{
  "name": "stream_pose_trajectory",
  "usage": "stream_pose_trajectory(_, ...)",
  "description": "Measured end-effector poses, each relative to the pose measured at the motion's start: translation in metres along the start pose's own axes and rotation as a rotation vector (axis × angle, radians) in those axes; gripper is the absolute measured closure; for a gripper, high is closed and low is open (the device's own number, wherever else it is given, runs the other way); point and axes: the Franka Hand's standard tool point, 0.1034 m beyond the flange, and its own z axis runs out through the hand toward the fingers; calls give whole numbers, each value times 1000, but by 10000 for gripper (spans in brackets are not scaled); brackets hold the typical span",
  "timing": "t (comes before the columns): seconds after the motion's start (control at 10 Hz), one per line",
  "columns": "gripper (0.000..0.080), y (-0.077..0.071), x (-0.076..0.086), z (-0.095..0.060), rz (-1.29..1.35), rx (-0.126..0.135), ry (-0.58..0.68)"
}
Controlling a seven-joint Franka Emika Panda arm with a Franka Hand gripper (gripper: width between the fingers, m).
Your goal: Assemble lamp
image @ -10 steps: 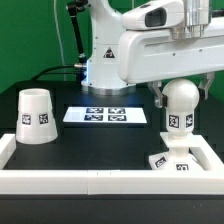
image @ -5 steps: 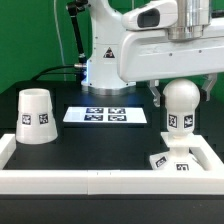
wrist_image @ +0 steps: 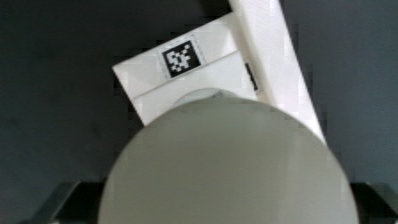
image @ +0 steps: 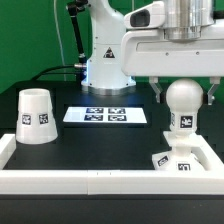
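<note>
White ball-shaped plastic bulb (image: 182,108) stood upright over small square stepped white base (image: 177,160), stem down, apparently for seating in the base; two-finger gripper (image: 183,93) clamped it, jaws parted only to bulb width; base sat in the bench corner at the exterior view's right, likely braced by white raised rim (image: 100,181); white tapered cup-like shade (image: 37,115) waited near opposite edge; marker board (image: 105,116) mid-bench; matte black bench top (image: 90,145); green backdrop.

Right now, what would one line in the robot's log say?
gripper: shut on bulb | bulb: upright over base | shade: apart, exterior view's left | next: likely seat bulb
</note>
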Motion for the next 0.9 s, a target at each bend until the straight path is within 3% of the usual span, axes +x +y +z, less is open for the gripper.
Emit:
stream_pose_trajectory(0.6,220,-4,-5,2,642,16,-32)
stream_pose_trajectory(0.9,220,-6,-6,2,813,42,-64)
